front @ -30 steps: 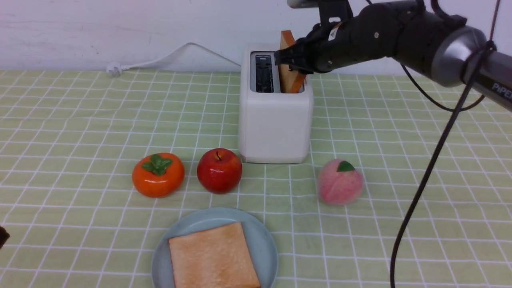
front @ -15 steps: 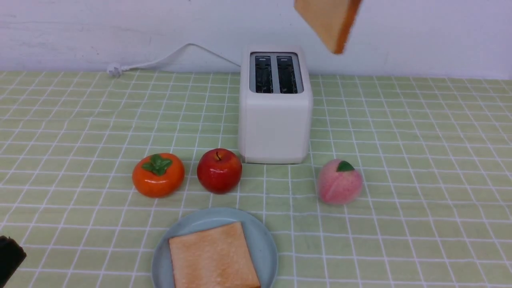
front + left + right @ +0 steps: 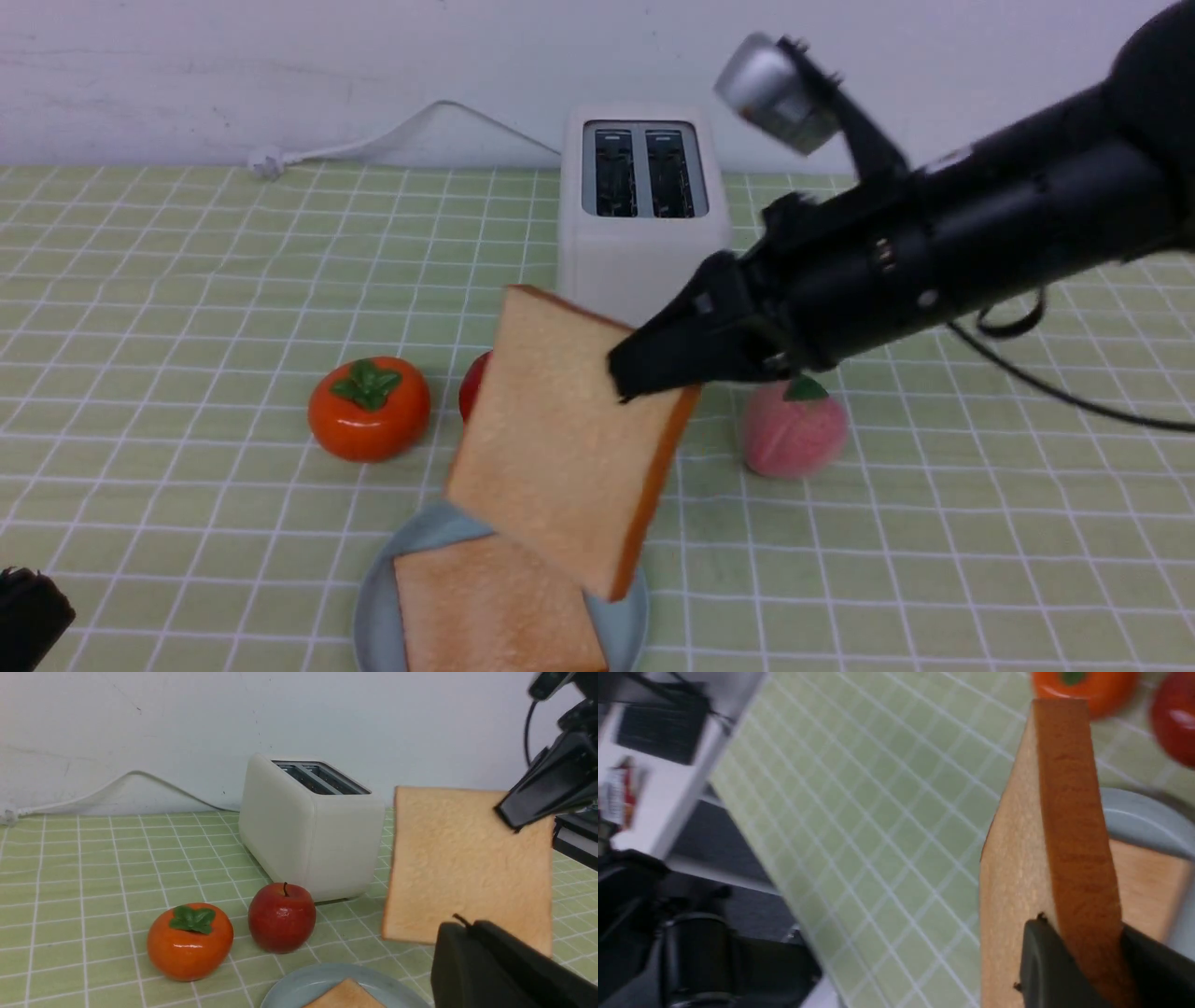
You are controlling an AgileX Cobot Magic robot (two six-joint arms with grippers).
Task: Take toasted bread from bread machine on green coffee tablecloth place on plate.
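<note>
The green coffee tablecloth [image 3: 140, 280] is covering the worktop, the bread machine [image 3: 644, 261] standing upper centre, slots empty. At bottom centre the plate [image 3: 373, 607] is holding one toast slice [image 3: 485, 616]. The second slice [image 3: 560, 439] is hanging tilted over it, the right tool [image 3: 653, 373] clamping its upper-right corner. The left tool [image 3: 28, 621], lower left: closed and empty.

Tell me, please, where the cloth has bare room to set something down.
Widest bare stretch: tablecloth left of the bread machine, between the cord behind and the persimmon in front. Also bare: right of the peach, under the right arm. Crowded: around the apple, and the plate, with a flat slice on it and the right gripper holding a tilted slice above.
</note>
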